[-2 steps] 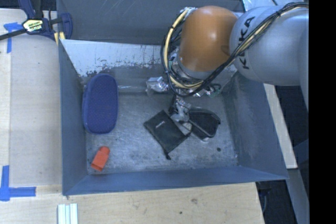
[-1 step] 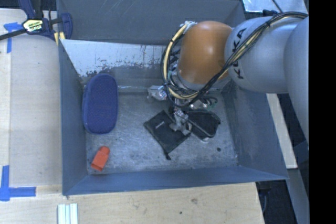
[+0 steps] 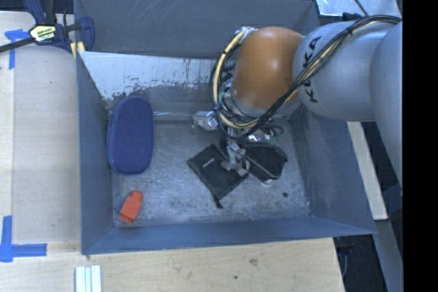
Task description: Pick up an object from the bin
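Note:
My gripper point(image 3: 235, 159) reaches down in the middle of the bin, its fingertips right at the upper edge of a flat black square pad point(image 3: 215, 174) that lies tilted on the floor. Just to the right of the fingers lies a black rounded case point(image 3: 268, 162), partly under the arm's fittings. Whether either thing sits between the fingers is hidden by the wrist above. A small crumpled silvery piece point(image 3: 204, 121) lies behind the gripper near the back wall.
A blue oval padded case point(image 3: 130, 135) lies along the left side of the bin. A small orange cylinder point(image 3: 131, 206) sits in the front left corner. The arm and its orange cover hang over the bin's right half.

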Robot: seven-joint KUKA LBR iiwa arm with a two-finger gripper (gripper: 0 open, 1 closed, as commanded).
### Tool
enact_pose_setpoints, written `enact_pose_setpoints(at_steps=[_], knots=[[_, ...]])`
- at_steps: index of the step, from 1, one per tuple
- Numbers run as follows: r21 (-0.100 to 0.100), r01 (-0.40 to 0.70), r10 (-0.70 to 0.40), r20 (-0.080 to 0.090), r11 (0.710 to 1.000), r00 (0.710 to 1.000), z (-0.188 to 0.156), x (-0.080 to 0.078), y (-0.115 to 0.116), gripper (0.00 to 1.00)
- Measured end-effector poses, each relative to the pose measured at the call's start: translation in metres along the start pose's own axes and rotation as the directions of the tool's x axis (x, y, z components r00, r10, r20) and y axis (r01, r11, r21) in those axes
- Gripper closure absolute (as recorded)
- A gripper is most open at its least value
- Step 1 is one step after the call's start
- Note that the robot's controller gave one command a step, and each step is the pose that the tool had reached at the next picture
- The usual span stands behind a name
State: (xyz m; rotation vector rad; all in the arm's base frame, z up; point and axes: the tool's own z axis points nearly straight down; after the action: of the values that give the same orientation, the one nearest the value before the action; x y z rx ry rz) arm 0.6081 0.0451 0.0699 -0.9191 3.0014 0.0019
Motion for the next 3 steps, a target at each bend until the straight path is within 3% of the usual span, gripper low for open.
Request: enact_pose_setpoints(at_steps=[1, 3], knots=[[0.001, -0.001, 0.001, 0.002, 1.0, 1.0, -0.001, -0.001, 0.0, 1.0], [0.002, -0.007, 0.007, 0.004, 1.0, 1.0, -0.04, -0.003, -0.001, 1.0]])
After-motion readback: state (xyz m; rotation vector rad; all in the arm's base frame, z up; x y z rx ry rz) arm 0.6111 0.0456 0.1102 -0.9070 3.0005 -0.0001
